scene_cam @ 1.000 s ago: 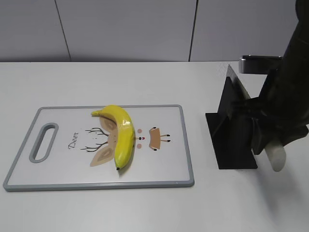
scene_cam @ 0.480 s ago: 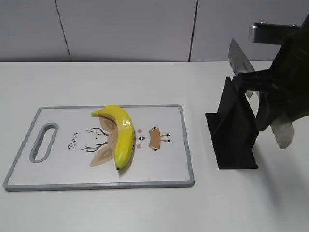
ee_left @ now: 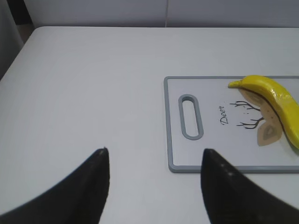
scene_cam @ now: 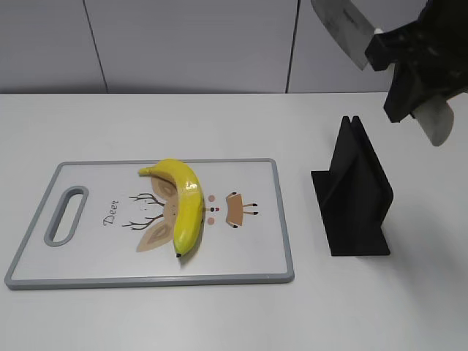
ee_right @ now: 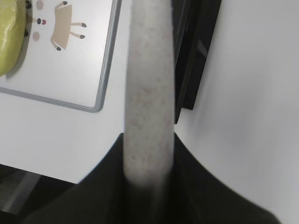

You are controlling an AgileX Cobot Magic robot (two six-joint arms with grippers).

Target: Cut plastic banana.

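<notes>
A yellow plastic banana [scene_cam: 184,204] lies on a white cutting board [scene_cam: 248,256] with a grey rim and a deer drawing. The board [ee_left: 212,158] and part of the banana [ee_left: 273,93] also show in the left wrist view. My right gripper [scene_cam: 409,58] is shut on a knife's pale speckled handle [ee_right: 148,88] and holds the knife high above the black knife stand [scene_cam: 355,194]; the blade [scene_cam: 342,25] points up and left. My left gripper [ee_left: 154,156] is open and empty over the bare table left of the board.
The black stand stands on the table right of the board. A grey wall runs along the table's far edge. The board's handle slot [scene_cam: 66,214] is at its left end.
My right gripper has lifted the knife up out of the black stand, from stand height to well above it. The banana and board have not moved.
</notes>
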